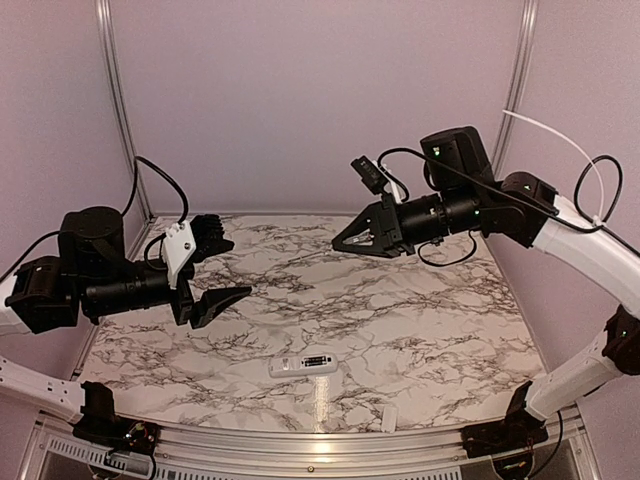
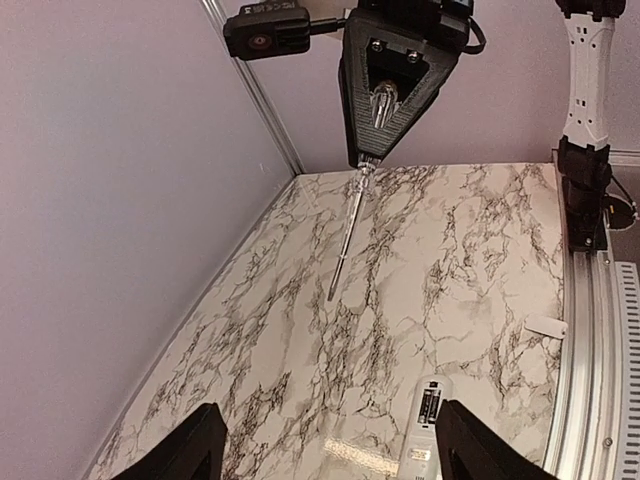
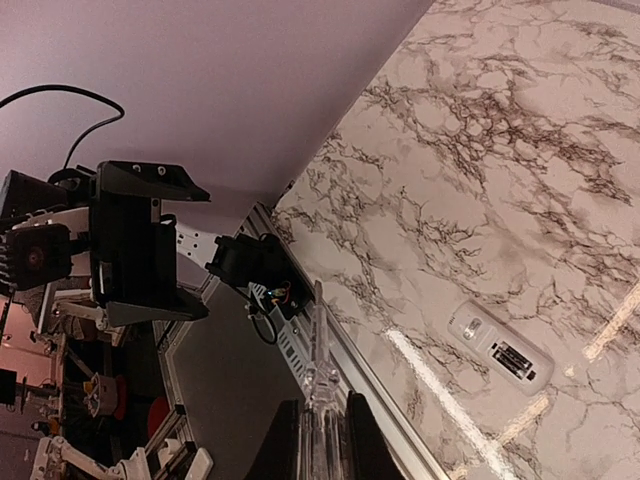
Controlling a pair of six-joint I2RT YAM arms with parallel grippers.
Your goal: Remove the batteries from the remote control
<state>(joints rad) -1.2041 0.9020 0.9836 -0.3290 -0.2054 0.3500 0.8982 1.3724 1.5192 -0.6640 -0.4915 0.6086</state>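
Now my left gripper hangs open, right gripper clamps a screwdriver; remote lies on the bench, batteries seemingly inside.

The bench has a glossy, marble-patterned top, smooth enough to throw back streaks of light right beside the remote control. The remote itself is smooth white plastic with a soft sheen, and the batteries in its back look dark and dull. On the arm-base side of the remote runs a bare aluminium rail, and the small white plastic piece there looks matt. The left pincer and right pincer are matt black plastic. The screwdriver has a clear, glossy plastic handle and a bare metal shaft.
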